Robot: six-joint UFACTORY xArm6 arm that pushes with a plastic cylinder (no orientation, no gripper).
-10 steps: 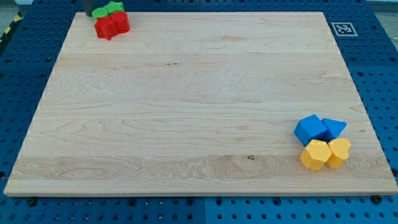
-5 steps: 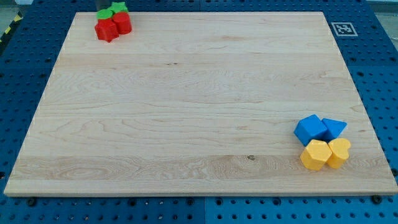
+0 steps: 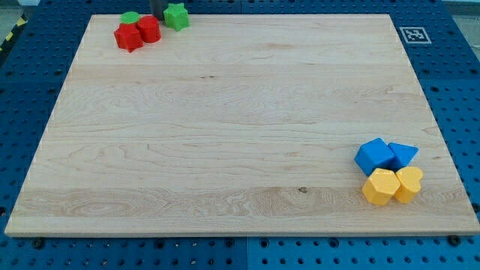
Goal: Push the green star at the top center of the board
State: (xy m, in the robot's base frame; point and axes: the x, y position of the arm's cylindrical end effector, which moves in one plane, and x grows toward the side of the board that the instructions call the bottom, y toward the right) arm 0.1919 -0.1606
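Observation:
The green star (image 3: pixel 177 16) lies at the view's top edge of the wooden board (image 3: pixel 240 127), left of centre. My tip (image 3: pixel 158 15) shows as a dark rod end right against the star's left side. To the left sit a green round block (image 3: pixel 130 18), a red star-like block (image 3: pixel 127 37) and a red round block (image 3: pixel 148 29), close together in the top left corner. The star is now apart from that cluster.
At the view's bottom right sit a blue cube-like block (image 3: pixel 374 155), a blue triangle block (image 3: pixel 403 154), a yellow hexagon block (image 3: pixel 380 187) and a yellow heart block (image 3: pixel 409 184), all touching. A black-and-white tag (image 3: pixel 412 34) marks the top right corner.
The green star has slid to the right along the top edge, away from the red and green cluster. My tip has moved right with it, staying on its left side.

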